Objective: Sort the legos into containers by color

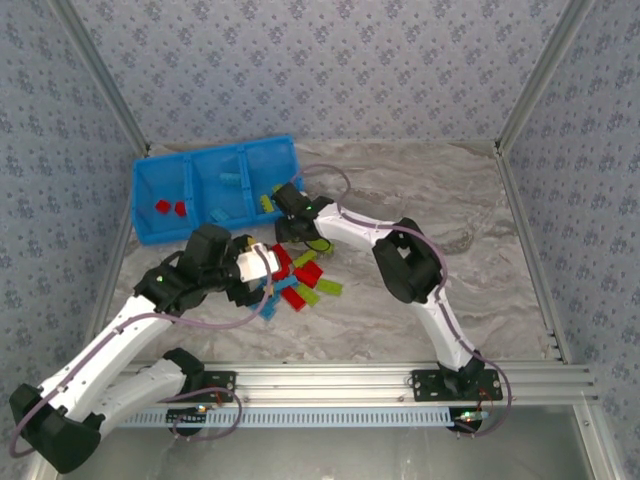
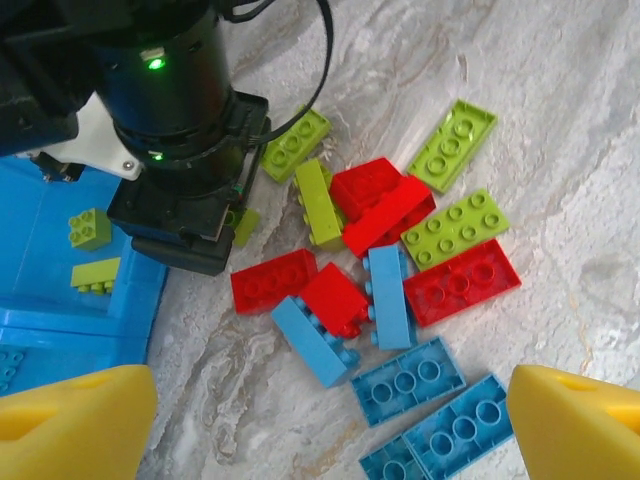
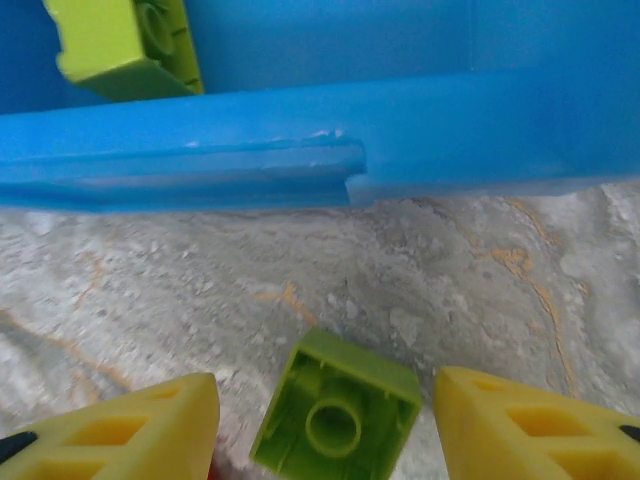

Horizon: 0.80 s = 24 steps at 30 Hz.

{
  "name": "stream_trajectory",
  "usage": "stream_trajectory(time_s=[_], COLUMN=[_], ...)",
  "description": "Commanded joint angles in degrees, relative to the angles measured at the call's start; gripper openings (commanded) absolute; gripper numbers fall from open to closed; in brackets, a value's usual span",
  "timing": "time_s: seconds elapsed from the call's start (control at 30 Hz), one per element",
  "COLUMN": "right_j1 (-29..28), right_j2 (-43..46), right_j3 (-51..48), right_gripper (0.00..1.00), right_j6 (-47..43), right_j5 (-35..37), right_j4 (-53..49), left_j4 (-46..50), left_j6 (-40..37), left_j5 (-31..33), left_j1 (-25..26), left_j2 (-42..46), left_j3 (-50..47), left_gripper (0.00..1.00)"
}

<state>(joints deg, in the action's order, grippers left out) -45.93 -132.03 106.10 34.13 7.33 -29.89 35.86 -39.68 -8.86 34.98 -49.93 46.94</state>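
The small studded plastic bricks (image 2: 380, 260) in red, light blue and lime green lie in a loose heap on the grey marbled table (image 1: 450, 200), just in front of the bright blue rectangular plastic tray (image 1: 150, 234). Several touch or overlap, and a few light blue ones lie flat on the side nearest the arm bases. In the tray's three compartments, two red bricks (image 1: 171, 207) sit in the left one, light blue bricks (image 1: 230, 179) in the middle one and lime bricks (image 1: 265, 203) in the right one. One small lime brick (image 3: 335, 415) lies upside down on the table, hollow side up, close to the tray's outer wall. The right gripper (image 3: 325, 440) straddles it, with yellow fingers (image 3: 110, 430) on either side and a narrow gap each way, gripping nothing. The left gripper (image 2: 330, 420) hovers above the heap, its own yellow fingers (image 2: 75, 420) spread wide and empty.
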Motion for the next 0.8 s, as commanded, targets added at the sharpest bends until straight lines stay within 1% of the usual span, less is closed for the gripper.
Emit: stream_trajectory(time_s=[0.0, 0.1, 0.17, 0.23, 0.37, 0.43, 0.53, 0.57, 0.63, 0.7, 0.77], right_j1=[-0.7, -1.1, -1.5, -1.9, -2.7, -2.7, -2.6, -2.5, -2.0, -1.1, 0.1], right_j2=[-3.1, -2.7, -0.3, 4.4, 18.5, 24.8, 29.4, 29.5, 27.9, 24.0, 18.6], right_j3=[4.4, 4.3, 2.2, -1.8, -13.1, -18.3, -23.6, -24.1, -22.2, -18.0, -11.4], right_gripper=[0.51, 0.38, 0.31, 0.29, 0.28, 0.27, 0.25, 0.25, 0.26, 0.26, 0.26], right_j6=[3.0, 3.9, 3.9, 3.6, 1.3, -3.4, -11.3, -13.6, -16.4, -18.1, -18.7], right_j5=[5.4, 6.8, 6.8, 6.6, 7.4, 6.6, 3.4, 3.0, 3.7, 4.9, 4.7], right_j4=[-6.4, -7.0, -6.3, -4.8, 4.2, 10.4, 21.5, 24.1, 26.2, 26.1, 23.7], left_j4=[0.0, 0.3, 0.4, 0.2, -0.5, -1.2, -2.4, -2.7, -3.4, -4.9, -7.6], left_j6=[-3.4, -4.5, -5.8, -6.8, -7.5, -6.9, -5.2, -4.5, -2.8, -0.9, 1.3], left_j5=[1.7, 1.3, 0.0, -2.0, -4.3, -5.2, -6.2, -5.8, -4.2, -2.2, 0.1], left_j1=[0.4, 0.5, 0.7, 0.8, 1.8, 1.8, 1.7, 1.7, 1.5, 0.8, -0.7], left_j2=[1.0, 1.8, 2.8, 3.7, 4.4, 4.5, 4.1, 3.8, 3.1, 2.6, 3.0], left_j3=[-0.4, -0.8, -1.6, -2.5, -3.7, -3.6, -3.4, -3.2, -2.9, -2.6, -2.9], left_gripper=[0.92, 0.93, 0.94, 0.94, 0.95, 0.95, 0.96, 0.96, 0.97, 0.98, 0.98])
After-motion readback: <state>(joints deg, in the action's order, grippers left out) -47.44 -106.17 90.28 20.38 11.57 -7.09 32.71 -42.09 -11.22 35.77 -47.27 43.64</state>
